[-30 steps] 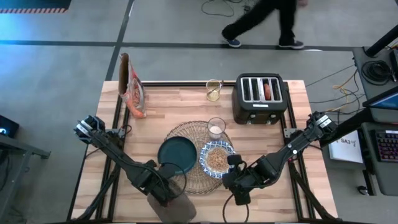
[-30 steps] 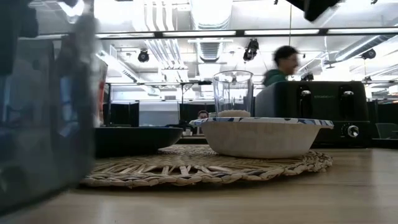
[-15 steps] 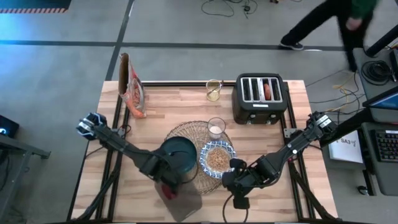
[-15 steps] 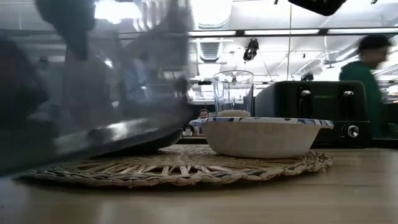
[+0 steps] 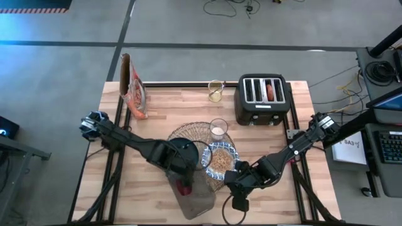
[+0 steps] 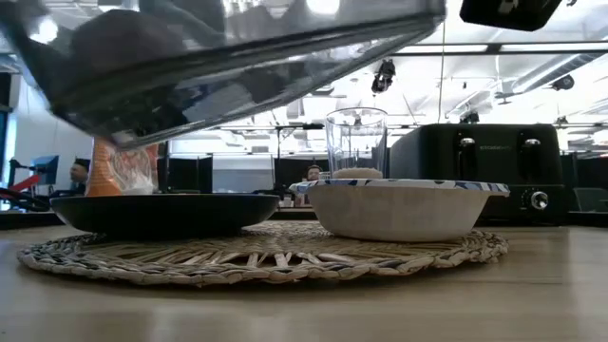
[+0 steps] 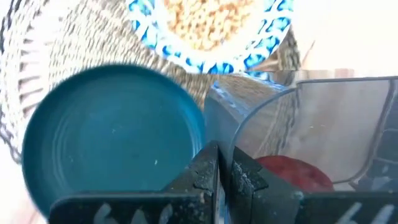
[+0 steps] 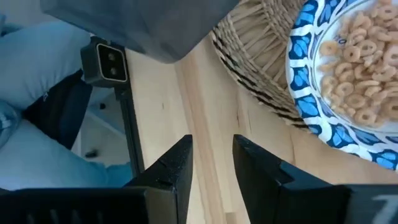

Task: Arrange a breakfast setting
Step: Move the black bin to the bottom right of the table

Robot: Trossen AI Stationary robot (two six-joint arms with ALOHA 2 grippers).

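The round woven placemat [image 5: 188,141] carries the dark teal plate [image 7: 112,137], the blue-and-white bowl [image 5: 220,160] of cereal rings and the small clear glass [image 5: 218,129]. My left gripper [image 5: 182,174] is shut on a clear plastic container [image 5: 193,196] with something red [image 7: 292,174] inside, near the plate's near right side. The container also fills the top of the low view [image 6: 237,57]. My right gripper [image 5: 232,182] is open and empty above the table, just near of the bowl. The green-handled spoon does not show. My left gripper pinches the container's clear side wall at its rim [image 7: 221,134], one finger inside [image 7: 252,180] and one outside [image 7: 202,177]. The container is lifted clear of the table and is tilted in the low view.
The black four-slot toaster [image 5: 262,97] stands at the far right. A small jar [image 5: 215,91] stands left of the toaster. An orange snack bag [image 5: 134,88] stands at the far left. Bare wood lies at the near left and the right.
My left gripper has carried the clear container up and toward the table's right edge, from the near left edge of the placemat to beside the plate and bowl. The container has risen clear in the low view, uncovering the plate.
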